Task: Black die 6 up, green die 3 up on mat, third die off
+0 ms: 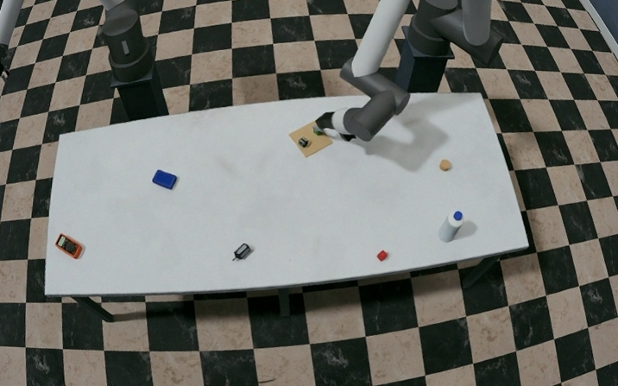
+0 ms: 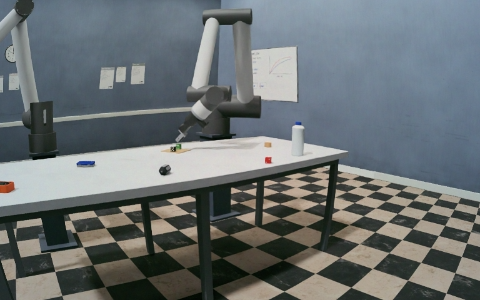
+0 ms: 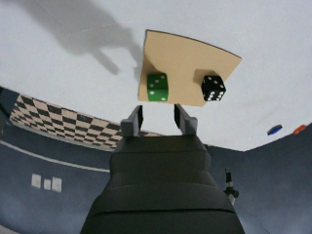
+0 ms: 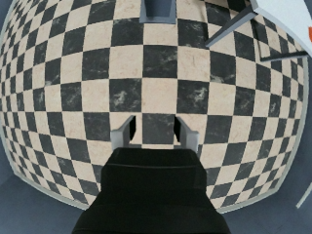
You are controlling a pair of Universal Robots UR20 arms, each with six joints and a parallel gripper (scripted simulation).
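The black die [image 1: 303,142] [image 2: 172,149] [image 3: 214,88] stands on the tan mat [image 1: 307,151] [image 2: 183,151] [image 3: 177,49], near one edge; its lower face in the left wrist view seems to show six pips. The green die [image 1: 317,131] [image 2: 179,145] [image 3: 157,88] is on the mat near another edge, two pips on its brighter face. Which faces are on top is hard to tell. The red die [image 1: 381,255] [image 2: 268,160] lies off the mat. My left gripper [image 2: 180,137] [image 3: 158,112] is open and empty, tilted above the green die. My right gripper [image 1: 5,74] [image 4: 155,123] is open, off the table.
A blue box [image 1: 164,179] [image 2: 85,164], an orange meter [image 1: 68,246] [image 2: 6,187] and a dark grey object [image 1: 242,251] [image 2: 164,169] lie on the table. A tan block [image 1: 444,164] [image 2: 267,144] and a white bottle [image 1: 450,228] [image 2: 297,139] stand on the other side.
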